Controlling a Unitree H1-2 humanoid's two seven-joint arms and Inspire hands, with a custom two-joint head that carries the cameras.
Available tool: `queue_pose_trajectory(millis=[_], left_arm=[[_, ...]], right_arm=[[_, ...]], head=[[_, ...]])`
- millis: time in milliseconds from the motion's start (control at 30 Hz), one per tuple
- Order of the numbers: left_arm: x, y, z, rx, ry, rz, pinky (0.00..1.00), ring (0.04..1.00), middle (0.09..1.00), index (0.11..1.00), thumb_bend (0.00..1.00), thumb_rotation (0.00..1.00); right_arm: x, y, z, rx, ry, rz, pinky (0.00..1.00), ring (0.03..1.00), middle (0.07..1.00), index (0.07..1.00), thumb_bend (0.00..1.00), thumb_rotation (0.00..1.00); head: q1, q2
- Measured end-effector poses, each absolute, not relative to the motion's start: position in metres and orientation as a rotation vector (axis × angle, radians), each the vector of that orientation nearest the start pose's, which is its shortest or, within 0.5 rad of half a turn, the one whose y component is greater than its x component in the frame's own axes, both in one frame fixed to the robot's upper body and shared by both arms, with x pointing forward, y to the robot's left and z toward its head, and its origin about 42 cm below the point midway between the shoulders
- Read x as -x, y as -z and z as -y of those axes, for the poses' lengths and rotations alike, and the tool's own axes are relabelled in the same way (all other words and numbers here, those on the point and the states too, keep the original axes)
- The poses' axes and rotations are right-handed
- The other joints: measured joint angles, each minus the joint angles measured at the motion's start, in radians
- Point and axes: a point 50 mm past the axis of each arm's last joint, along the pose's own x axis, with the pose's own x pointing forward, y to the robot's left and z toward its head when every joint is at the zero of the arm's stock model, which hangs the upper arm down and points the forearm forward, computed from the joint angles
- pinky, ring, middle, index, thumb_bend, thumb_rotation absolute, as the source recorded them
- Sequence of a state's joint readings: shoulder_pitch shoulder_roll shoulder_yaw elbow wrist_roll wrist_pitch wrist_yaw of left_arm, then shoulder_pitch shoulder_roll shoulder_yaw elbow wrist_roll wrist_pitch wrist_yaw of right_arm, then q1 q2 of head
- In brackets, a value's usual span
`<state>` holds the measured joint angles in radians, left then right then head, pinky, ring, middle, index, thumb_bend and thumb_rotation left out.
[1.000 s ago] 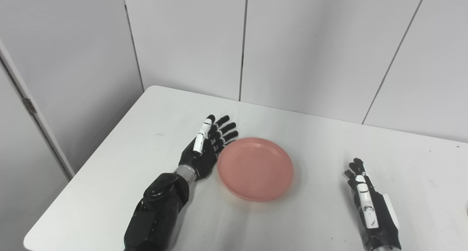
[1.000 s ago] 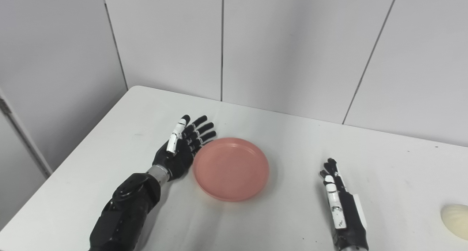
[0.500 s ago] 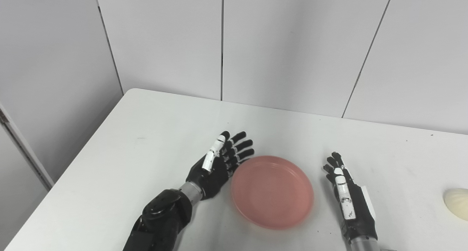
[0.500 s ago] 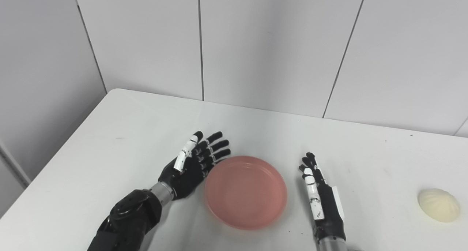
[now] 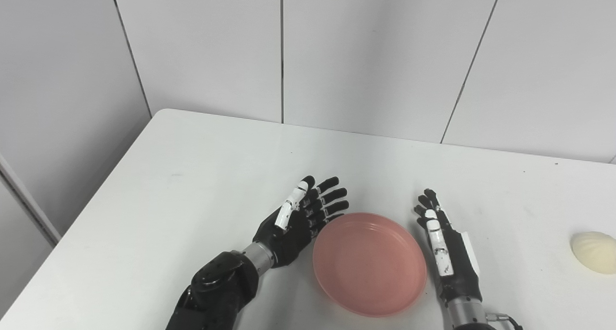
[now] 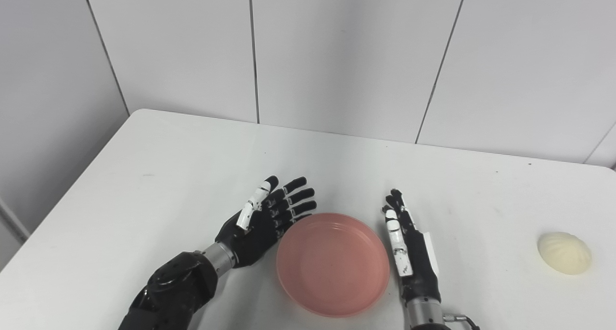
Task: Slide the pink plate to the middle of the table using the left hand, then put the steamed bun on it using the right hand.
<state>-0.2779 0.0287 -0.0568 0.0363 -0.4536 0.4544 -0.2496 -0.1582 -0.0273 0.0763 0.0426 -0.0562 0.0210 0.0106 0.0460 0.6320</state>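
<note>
Looking at your table, you've got the pink plate sitting near the front edge, roughly mid-width, w/ nothing on it. Your left hand lies just left of the plate, palm turned toward it, fingers straight & spread apart, holding nothing; its fingertips reach past the plate's far-left rim, and the palm edge looks to be touching or right at the rim, can't tell which. Your right hand is just right of the plate, set on edge w/ the thumb side up, fingers stretched out & pointing toward the far side, also holding nothing; it sits right beside the plate's right rim, contact unclear. So the plate is between both hands, each arm coming in from the near edge. You'll find the steamed bun well apart from all that, far over on the right side of the table, alone on the bare white top, pale cream w/ pleated ridges, dome side up. It's in about the same near-far band as the plate, well off to the right of the right hand. Behind the table you see plain gray wall panels w/ thin dark seams.
</note>
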Motion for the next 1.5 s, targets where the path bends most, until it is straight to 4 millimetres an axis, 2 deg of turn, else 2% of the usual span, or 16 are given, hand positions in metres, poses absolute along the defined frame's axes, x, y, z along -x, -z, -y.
queue_pose_trajectory(millis=[200, 333, 367, 500, 667, 800, 867, 967, 1067, 1133, 1200, 1267, 1300, 1333, 1367, 1500], left_arm=[[-0.362, -0.144, -0.163, 0.406, 0.501, -0.200, 0.96, 0.940, 0.942, 0.929, 0.39, 1.00], [-0.364, -0.142, -0.168, 0.411, 0.475, -0.182, 0.96, 0.940, 0.945, 0.933, 0.39, 1.00], [-0.364, -0.141, -0.169, 0.412, 0.470, -0.179, 0.96, 0.941, 0.948, 0.939, 0.39, 1.00], [-0.366, -0.140, -0.174, 0.418, 0.450, -0.163, 0.95, 0.939, 0.948, 0.940, 0.39, 1.00], [-0.373, -0.138, -0.182, 0.424, 0.422, -0.148, 0.94, 0.939, 0.948, 0.934, 0.41, 1.00], [-0.378, -0.135, -0.193, 0.412, 0.418, -0.138, 0.92, 0.924, 0.935, 0.924, 0.43, 1.00], [-0.380, -0.133, -0.199, 0.409, 0.414, -0.133, 0.91, 0.920, 0.931, 0.921, 0.44, 1.00], [-0.382, -0.131, -0.206, 0.413, 0.407, -0.118, 0.92, 0.918, 0.923, 0.911, 0.44, 1.00], [-0.386, -0.127, -0.214, 0.403, 0.420, -0.101, 0.92, 0.919, 0.922, 0.911, 0.44, 1.00], [-0.389, -0.124, -0.219, 0.397, 0.425, -0.095, 0.92, 0.918, 0.923, 0.912, 0.45, 1.00], [-0.393, -0.122, -0.226, 0.402, 0.425, -0.088, 0.91, 0.910, 0.917, 0.905, 0.45, 1.00], [-0.396, -0.120, -0.232, 0.400, 0.426, -0.082, 0.91, 0.904, 0.912, 0.899, 0.46, 0.97], [-0.397, -0.118, -0.233, 0.402, 0.427, -0.080, 0.90, 0.899, 0.907, 0.896, 0.47, 0.96], [-0.399, -0.117, -0.234, 0.403, 0.430, -0.078, 0.90, 0.898, 0.907, 0.896, 0.47, 0.95], [-0.401, -0.117, -0.233, 0.404, 0.436, -0.069, 0.88, 0.885, 0.897, 0.890, 0.47, 0.94], [-0.409, -0.113, -0.239, 0.421, 0.447, -0.060, 0.86, 0.875, 0.886, 0.879, 0.48, 0.94]], right_arm=[[-0.334, -0.128, 0.183, 0.101, -0.118, 0.093, 0.91, 0.908, 0.932, 0.946, 0.26, 1.00], [-0.335, -0.130, 0.183, 0.117, -0.112, 0.112, 0.92, 0.911, 0.937, 0.960, 0.31, 1.00], [-0.335, -0.130, 0.183, 0.120, -0.109, 0.119, 0.91, 0.903, 0.928, 0.955, 0.33, 1.00], [-0.335, -0.132, 0.185, 0.168, -0.085, 0.134, 0.91, 0.891, 0.924, 0.952, 0.39, 1.00], [-0.336, -0.134, 0.192, 0.258, -0.054, 0.149, 0.84, 0.871, 0.919, 0.950, 0.50, 1.00], [-0.343, -0.141, 0.208, 0.373, -0.020, 0.177, 0.84, 0.848, 0.917, 0.945, 0.55, 0.97], [-0.348, -0.147, 0.219, 0.408, 0.012, 0.205, 0.84, 0.839, 0.917, 0.935, 0.59, 0.94], [-0.355, -0.159, 0.235, 0.472, 0.060, 0.264, 0.74, 0.765, 0.888, 0.917, 0.64, 0.91], [-0.362, -0.173, 0.246, 0.561, 0.083, 0.311, 0.72, 0.778, 0.884, 0.909, 0.65, 0.90], [-0.361, -0.187, 0.254, 0.629, 0.100, 0.355, 0.68, 0.771, 0.872, 0.905, 0.68, 0.83], [-0.357, -0.210, 0.258, 0.688, 0.128, 0.426, 0.66, 0.761, 0.852, 0.896, 0.73, 0.75], [-0.355, -0.228, 0.263, 0.734, 0.161, 0.462, 0.65, 0.764, 0.857, 0.898, 0.76, 0.70], [-0.356, -0.233, 0.266, 0.753, 0.175, 0.466, 0.65, 0.776, 0.861, 0.898, 0.77, 0.64], [-0.356, -0.239, 0.271, 0.777, 0.188, 0.465, 0.65, 0.778, 0.862, 0.898, 0.77, 0.63], [-0.354, -0.244, 0.277, 0.814, 0.195, 0.461, 0.65, 0.801, 0.885, 0.905, 0.79, 0.57], [-0.351, -0.259, 0.296, 0.920, 0.203, 0.444, 0.71, 0.848, 0.915, 0.902, 0.81, 0.54]], head=[[-0.054, -0.003], [-0.061, -0.003], [-0.093, -0.006], [-0.115, -0.008], [-0.187, -0.020], [-0.239, -0.028], [-0.273, -0.034], [-0.307, -0.038], [-0.337, -0.046], [-0.362, -0.051], [-0.379, -0.054], [-0.402, -0.058], [-0.420, -0.061], [-0.420, -0.061], [-0.439, -0.064], [-0.463, -0.069]])
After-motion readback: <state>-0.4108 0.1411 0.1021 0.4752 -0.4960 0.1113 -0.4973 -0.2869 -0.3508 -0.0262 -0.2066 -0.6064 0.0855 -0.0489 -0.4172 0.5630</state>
